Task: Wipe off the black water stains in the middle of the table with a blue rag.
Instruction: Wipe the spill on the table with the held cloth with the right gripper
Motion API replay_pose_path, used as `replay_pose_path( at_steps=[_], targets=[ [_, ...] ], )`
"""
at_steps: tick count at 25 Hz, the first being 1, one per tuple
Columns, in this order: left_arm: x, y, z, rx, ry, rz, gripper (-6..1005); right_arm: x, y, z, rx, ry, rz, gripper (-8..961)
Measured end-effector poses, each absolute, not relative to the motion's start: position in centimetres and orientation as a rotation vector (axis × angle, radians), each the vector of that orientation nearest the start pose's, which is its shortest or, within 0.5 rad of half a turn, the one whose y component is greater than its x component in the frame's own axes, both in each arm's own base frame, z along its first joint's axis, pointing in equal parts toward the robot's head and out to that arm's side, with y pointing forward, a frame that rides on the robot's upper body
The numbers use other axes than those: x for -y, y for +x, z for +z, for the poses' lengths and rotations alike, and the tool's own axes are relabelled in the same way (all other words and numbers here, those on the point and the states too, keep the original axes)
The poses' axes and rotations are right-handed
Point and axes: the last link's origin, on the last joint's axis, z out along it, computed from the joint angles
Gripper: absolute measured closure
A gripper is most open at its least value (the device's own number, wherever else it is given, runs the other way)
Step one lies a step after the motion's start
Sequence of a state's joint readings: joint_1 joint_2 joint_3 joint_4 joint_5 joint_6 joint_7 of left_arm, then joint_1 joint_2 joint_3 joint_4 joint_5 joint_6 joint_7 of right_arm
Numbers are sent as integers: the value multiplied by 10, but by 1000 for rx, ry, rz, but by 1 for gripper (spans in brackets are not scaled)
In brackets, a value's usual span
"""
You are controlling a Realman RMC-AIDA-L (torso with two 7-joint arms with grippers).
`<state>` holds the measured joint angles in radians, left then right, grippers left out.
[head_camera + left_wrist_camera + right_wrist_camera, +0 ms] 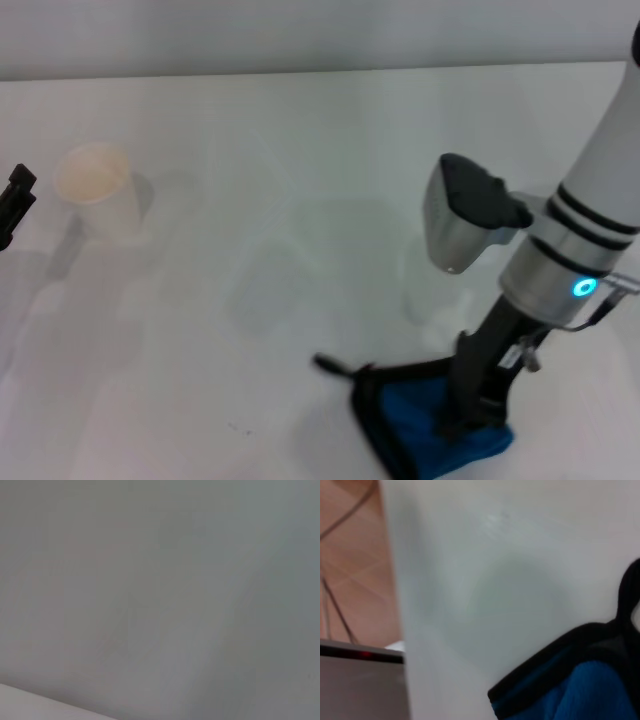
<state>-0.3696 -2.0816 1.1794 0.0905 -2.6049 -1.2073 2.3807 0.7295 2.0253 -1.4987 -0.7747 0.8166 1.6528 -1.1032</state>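
Observation:
The blue rag (410,425) lies bunched on the white table (300,180) near its front edge, right of centre. Its black edging and loop (328,363) trail toward the middle. My right gripper (466,412) points down at a slant into the rag's right part and is shut on the cloth. The right wrist view shows the rag (592,690) close up on the table (510,580). The black water stains do not show in any view; the table's middle looks white, with only faint sheen. My left gripper (14,203) sits parked at the far left edge.
A white paper cup (97,188) stands upright at the back left, close to the left gripper. A tiny dark speck (238,430) marks the table front of centre. Beyond the table edge the right wrist view shows brown floor (350,560).

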Motion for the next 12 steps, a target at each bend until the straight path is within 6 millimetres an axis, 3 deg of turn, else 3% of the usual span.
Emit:
replay_pose_path(
  at_steps=[12],
  targets=[
    [-304,-349,-17,927,-1693,-941,140,-303,199,-89,-573,-3326,-504,893]
  ],
)
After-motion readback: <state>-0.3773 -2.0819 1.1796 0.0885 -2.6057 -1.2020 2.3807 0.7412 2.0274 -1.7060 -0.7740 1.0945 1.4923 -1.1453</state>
